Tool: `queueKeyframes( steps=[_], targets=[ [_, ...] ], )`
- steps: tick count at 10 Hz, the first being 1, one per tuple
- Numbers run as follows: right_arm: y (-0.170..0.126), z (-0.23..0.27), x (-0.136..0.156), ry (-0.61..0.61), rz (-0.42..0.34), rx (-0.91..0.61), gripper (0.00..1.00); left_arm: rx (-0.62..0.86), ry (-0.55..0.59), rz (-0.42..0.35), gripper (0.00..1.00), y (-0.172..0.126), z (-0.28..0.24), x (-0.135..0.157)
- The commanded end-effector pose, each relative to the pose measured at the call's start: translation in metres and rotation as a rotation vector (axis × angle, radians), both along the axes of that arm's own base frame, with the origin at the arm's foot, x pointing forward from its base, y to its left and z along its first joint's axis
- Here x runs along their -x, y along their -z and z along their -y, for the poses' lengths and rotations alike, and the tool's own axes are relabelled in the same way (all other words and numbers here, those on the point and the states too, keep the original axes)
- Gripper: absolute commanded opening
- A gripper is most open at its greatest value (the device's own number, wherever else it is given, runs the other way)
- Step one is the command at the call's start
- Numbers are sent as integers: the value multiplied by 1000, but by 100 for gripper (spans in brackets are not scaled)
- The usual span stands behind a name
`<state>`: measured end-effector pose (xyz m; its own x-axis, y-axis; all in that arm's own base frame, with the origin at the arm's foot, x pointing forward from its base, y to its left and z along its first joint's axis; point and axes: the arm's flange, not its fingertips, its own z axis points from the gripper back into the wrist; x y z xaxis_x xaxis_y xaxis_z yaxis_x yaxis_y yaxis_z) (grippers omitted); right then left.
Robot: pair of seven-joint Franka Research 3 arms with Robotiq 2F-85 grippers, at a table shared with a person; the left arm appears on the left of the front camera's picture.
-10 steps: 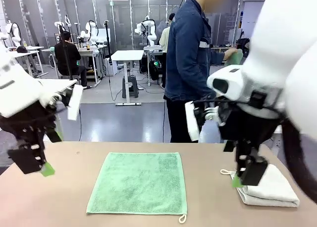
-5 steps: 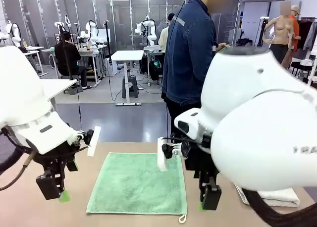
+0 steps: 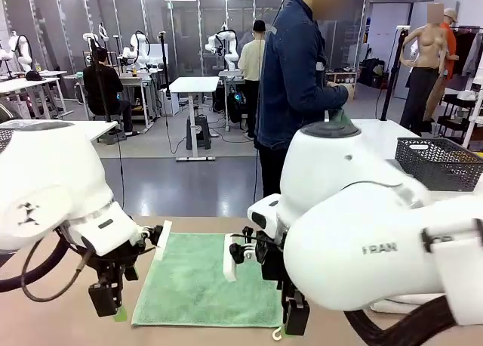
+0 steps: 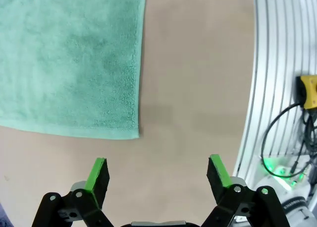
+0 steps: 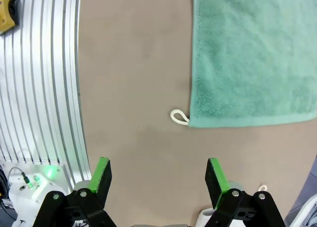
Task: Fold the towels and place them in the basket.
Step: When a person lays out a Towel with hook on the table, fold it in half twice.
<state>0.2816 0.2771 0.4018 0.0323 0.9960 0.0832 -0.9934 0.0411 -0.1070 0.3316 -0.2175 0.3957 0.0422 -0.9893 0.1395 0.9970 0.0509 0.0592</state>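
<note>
A mint green towel (image 3: pixel 204 285) lies flat and unfolded on the brown table. Its near left corner (image 4: pixel 137 136) shows just ahead of my left gripper (image 4: pixel 158 175), which hangs open and empty over bare table. My right gripper (image 5: pixel 158 175) is also open and empty, just short of the towel's near right corner, where a white loop (image 5: pixel 179 117) sticks out. In the front view the left gripper (image 3: pixel 106 308) and right gripper (image 3: pixel 294 322) flank the towel's near edge. A folded off-white towel (image 3: pixel 392 307) peeks out under my right arm. The dark mesh basket (image 3: pixel 438 165) stands far right.
A person in a dark blue jacket (image 3: pixel 298 81) stands beyond the table, turned to the right with something green in hand. Ribbed aluminium rail (image 4: pixel 277 88) runs along the table's near edge, with a yellow part (image 4: pixel 309 90) and cables beside it.
Both arms have come down and inward to the green towel's near corners. The right gripper left the folded off-white towel. Both stayed open.
</note>
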Motion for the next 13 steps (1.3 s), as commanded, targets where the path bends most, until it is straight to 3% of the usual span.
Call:
queueKeyframes(
  steps=[1,7,8,9,10,13],
  targets=[
    [27,2,-6,-34,4,-2,95,11,-14,11,100,26,-2,3],
    [75,16,-40,-67,-53,11,95,1,-65,-26,100,70,1,-7],
    [76,15,-39,-98,-78,10,95,-15,-37,-44,100,71,3,-5],
    [56,18,-33,-91,-74,3,95,-27,-51,-37,100,58,6,-19],
    [71,13,-39,-53,-62,38,95,-27,-51,-37,100,58,6,-19],
    [68,14,-39,-62,-63,31,95,-34,-51,-42,100,62,7,-18]
  ],
)
